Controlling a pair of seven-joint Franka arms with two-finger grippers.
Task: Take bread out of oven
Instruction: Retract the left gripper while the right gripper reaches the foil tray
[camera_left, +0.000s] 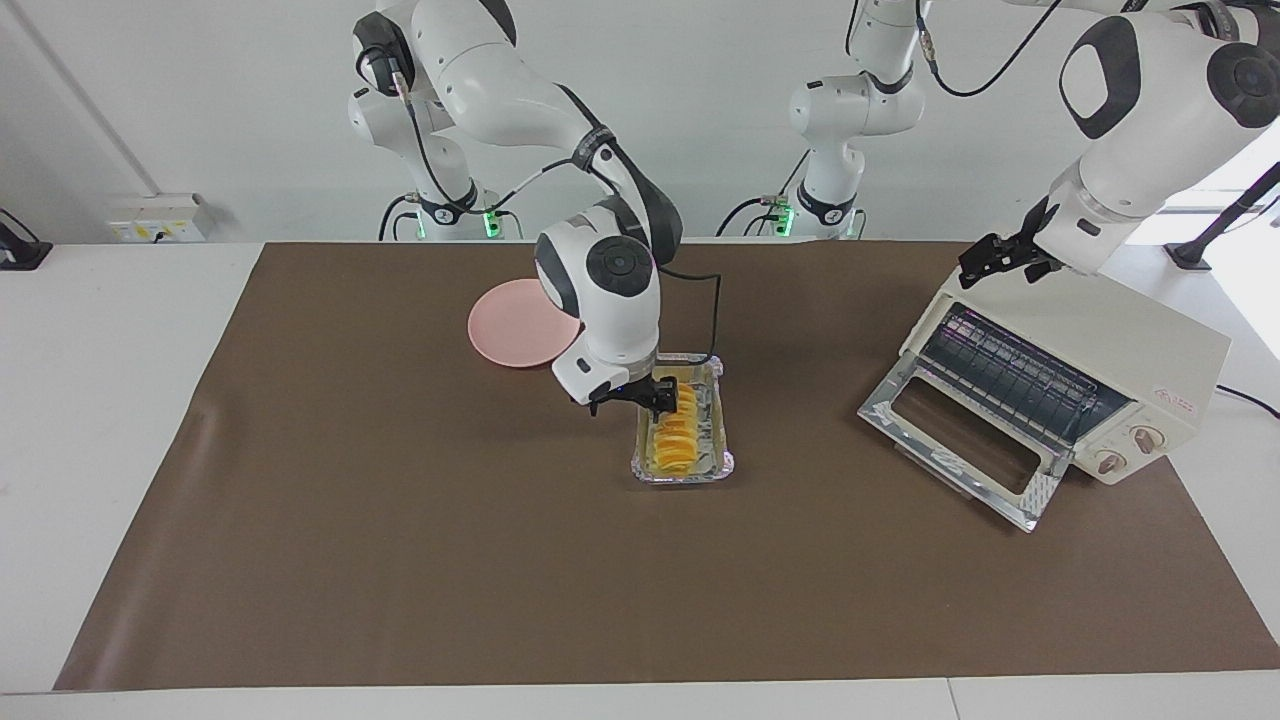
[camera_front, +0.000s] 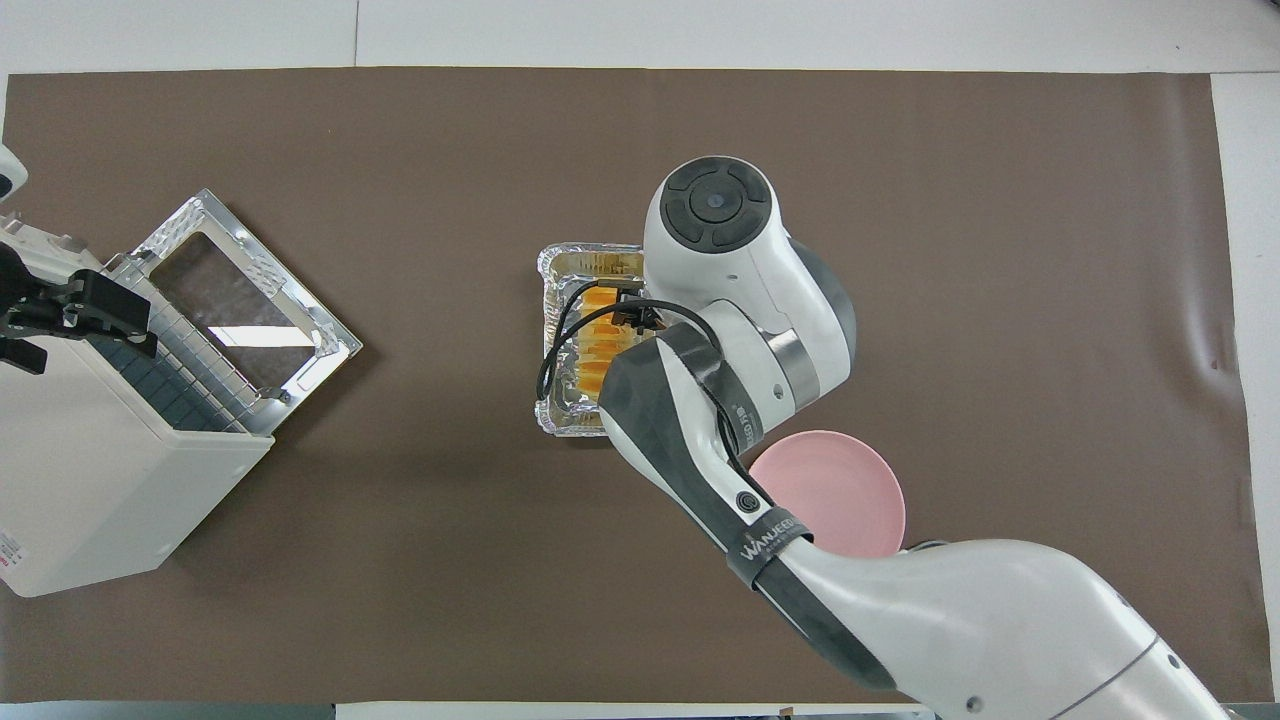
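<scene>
1. Two grippers are in play: the right gripper (camera_left: 640, 398) sits low over the small ridged yellow-orange bread loaf (camera_left: 676, 440), fingers spread and holding nothing; the left gripper (camera_left: 995, 262) waits, unclenched and empty, above the cream-white boxy toaster oven (camera_left: 1120, 350)
2. Note the loaf's position: it lies in the crinkled silver foil tray (camera_left: 712, 462) on the brown mat (camera_left: 400, 520), mid-table, well apart from the oven, whose glass door (camera_left: 960, 440) hangs open over a bare wire rack (camera_left: 1010, 375)
3. Centre the fingers across the loaf's narrow width, clear of the foil walls
4. Close gently; the loaf likely squashes or separates at its ridges
5. Lift straight up, then carry toward the round pink plate (camera_left: 515, 325), which lies nearer to the robots
</scene>
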